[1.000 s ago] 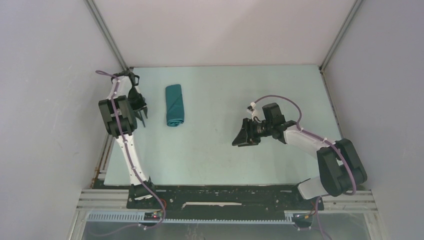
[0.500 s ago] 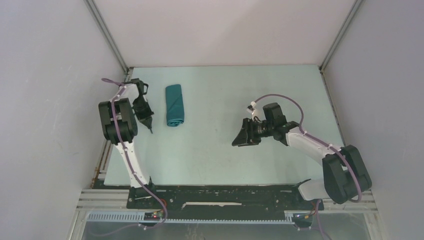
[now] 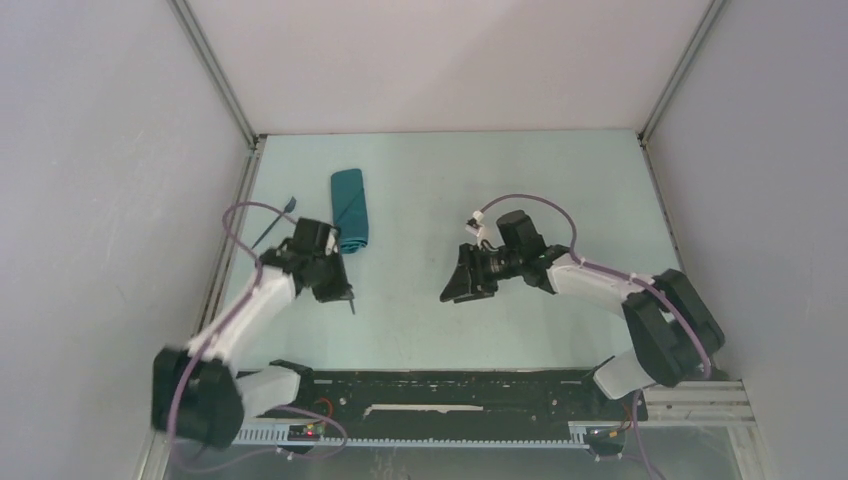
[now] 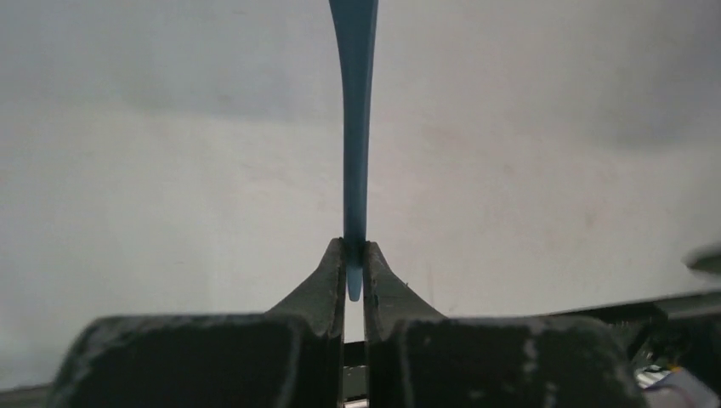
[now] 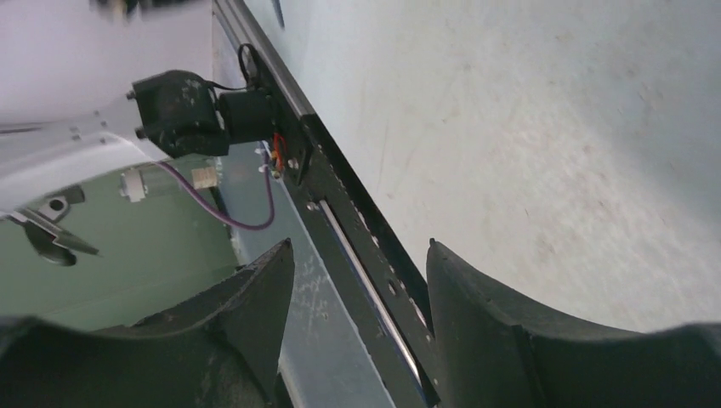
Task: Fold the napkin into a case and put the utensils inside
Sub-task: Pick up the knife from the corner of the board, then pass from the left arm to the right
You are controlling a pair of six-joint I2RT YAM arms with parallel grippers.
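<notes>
While my left gripper (image 4: 355, 255) is clamped tight on a thin blue utensil (image 4: 355, 127), right gripper (image 5: 361, 280) hangs wide open, empty, right of centre. Folded napkin (image 3: 350, 210) lies far left, just beyond left gripper.

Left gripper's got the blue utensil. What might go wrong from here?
The left gripper pinches the blue utensil only at its very end, so it may pivot or slip in transit. The case lies unheld on the table; pushing the utensil in may slide or unfold it, since the right gripper stands open, well away.
</notes>
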